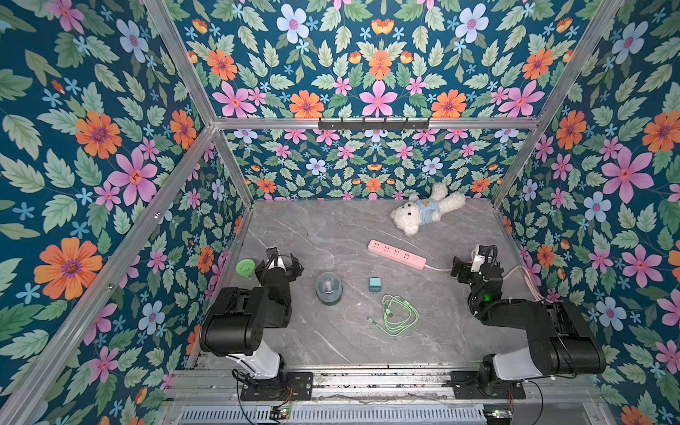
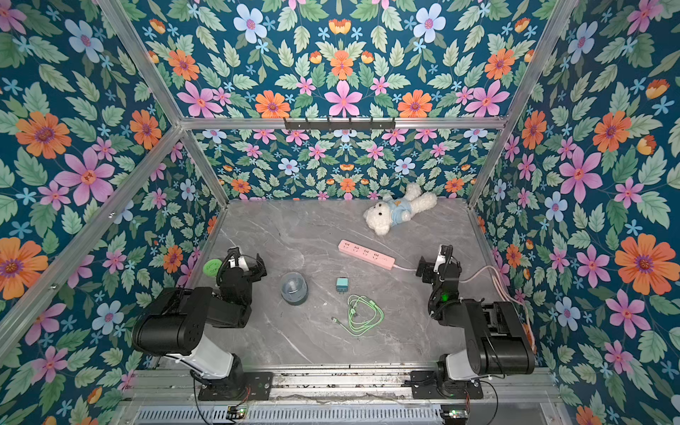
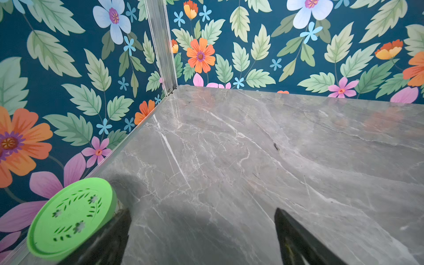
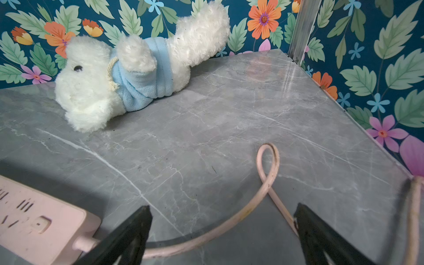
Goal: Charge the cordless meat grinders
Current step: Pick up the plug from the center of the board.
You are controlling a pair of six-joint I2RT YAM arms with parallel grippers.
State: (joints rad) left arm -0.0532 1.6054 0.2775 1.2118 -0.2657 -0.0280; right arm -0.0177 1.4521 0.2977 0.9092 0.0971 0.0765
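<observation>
Standing left of the cordless meat grinder (image 1: 328, 288) — pale part inside its clear dome — is a green-lidded jar (image 1: 245, 267). Left claw (image 3: 202, 213) and right claw (image 4: 222, 208) gape wide, empty.

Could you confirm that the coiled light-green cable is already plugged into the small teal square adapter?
Not quite: the coiled light-green cable is not plugged in; it lies loose, apart from the small teal square adapter, as both top views show.
</observation>
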